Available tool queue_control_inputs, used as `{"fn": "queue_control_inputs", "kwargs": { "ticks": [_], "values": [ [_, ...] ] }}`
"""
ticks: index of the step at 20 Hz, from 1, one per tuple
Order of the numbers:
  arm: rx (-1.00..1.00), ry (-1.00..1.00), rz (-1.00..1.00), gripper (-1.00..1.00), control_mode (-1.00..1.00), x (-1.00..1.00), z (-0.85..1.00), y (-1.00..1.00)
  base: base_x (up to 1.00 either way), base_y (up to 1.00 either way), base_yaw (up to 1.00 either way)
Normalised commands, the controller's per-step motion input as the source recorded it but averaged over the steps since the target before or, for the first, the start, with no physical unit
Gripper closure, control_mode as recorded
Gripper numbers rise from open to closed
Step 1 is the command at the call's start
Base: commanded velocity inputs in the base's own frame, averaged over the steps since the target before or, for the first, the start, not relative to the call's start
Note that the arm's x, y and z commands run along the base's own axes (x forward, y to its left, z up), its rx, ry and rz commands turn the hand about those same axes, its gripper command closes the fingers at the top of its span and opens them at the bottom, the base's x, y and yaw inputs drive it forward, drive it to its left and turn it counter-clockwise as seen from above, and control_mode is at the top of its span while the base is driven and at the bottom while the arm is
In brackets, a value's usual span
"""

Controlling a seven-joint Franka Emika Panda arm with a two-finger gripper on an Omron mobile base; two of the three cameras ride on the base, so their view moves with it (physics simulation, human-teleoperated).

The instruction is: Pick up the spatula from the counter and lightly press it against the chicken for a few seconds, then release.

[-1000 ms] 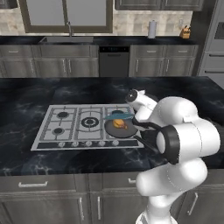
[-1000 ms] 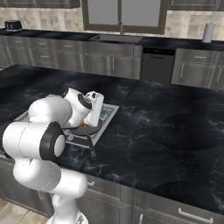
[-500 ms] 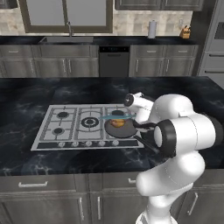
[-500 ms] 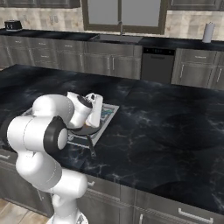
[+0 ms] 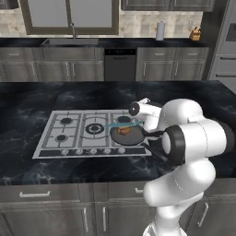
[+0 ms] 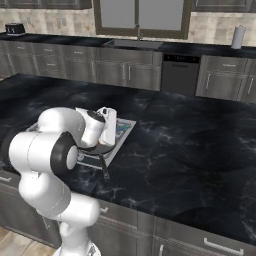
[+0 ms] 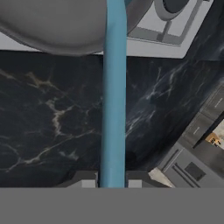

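**A:** Any lettering worth noting?

**B:** The round knobs (image 5: 92, 151) along the front edge of the silver gas cooktop (image 5: 64, 138) are too small to show any markings, and so is the black dishwasher front (image 5: 120, 64) in the far cabinets.

**A:** Where is the tool?

**B:** The blue spatula (image 5: 120, 124) is off the black marble counter (image 5: 41, 97). It lies nearly level over the dark round frying pan (image 5: 131, 138), its blade just above the small browned piece of chicken (image 5: 123, 131). I cannot tell whether the two touch.

**A:** And the gripper (image 7: 112, 179)?

**B:** It is pinched on the end of the spatula's long flat handle, one dark fingertip on each side. In the hand view the handle runs straight up from between them and crosses the pan's grey rim.

**A:** What blocks the sight?

**B:** In the left base view the white arm covers the cooktop's right end. In the right base view its wrist and hand hide most of the pan, leaving the thin black pan handle (image 6: 104, 167) sticking out toward the counter's near edge.

**A:** Around it?

**B:** On the back counter are a steel sink (image 5: 69, 41) under the window, a white paper-towel roll (image 5: 160, 31) and a wooden knife block (image 5: 196, 33), all well apart from the cooktop.
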Motion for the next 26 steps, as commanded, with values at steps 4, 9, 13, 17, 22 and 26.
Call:
{"fn": "queue_control_inputs", "kwargs": {
  "ticks": [4,9,13,17,22,26],
  "values": [
    [-0.06,0.00,0.04,1.00,-1.00,0.12,0.00,-0.02,0.00,0.00,0.00],
    [-0.06,0.00,0.04,1.00,-1.00,0.15,0.00,0.00,0.00,0.00,0.00],
    [-0.06,0.00,0.04,1.00,-1.00,0.08,0.00,0.00,0.00,0.00,0.00],
    [-0.04,0.00,0.01,1.00,-1.00,0.00,0.00,0.00,0.00,0.00,0.00],
    [0.00,0.00,0.00,1.00,-1.00,0.00,0.00,0.00,0.00,0.00,0.00],
    [0.00,0.00,0.00,1.00,-1.00,0.00,0.00,0.00,0.00,0.00,0.00]
  ]
}}
